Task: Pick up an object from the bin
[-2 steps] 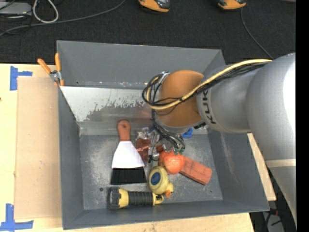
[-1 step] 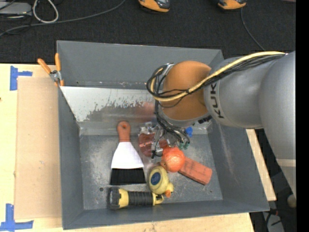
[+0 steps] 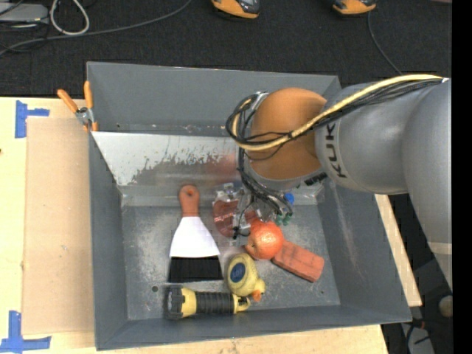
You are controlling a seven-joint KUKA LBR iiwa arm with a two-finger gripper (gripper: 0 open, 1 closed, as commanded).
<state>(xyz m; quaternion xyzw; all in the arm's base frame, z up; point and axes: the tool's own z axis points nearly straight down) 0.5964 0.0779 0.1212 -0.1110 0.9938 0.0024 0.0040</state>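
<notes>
Down in bin [image 3: 140, 220], gripper [image 3: 247, 211] — round red fruit [image 3: 266, 240] just beside

a dark, carpet-like floor [image 3: 147, 43] spreads along the top. a pale looped cable [image 3: 68, 33] lies on it at the left, a thin cable [image 3: 381, 44] trails at the right, and two orange-and-black shapes [image 3: 234, 0] sit at the upper edge.

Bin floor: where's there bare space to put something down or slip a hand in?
Bare floor runs along the left wall, beside the brush. A smaller patch lies right of the red block. The middle and front are crowded: fruit, tape measure and torch cluster near the tool.
</notes>
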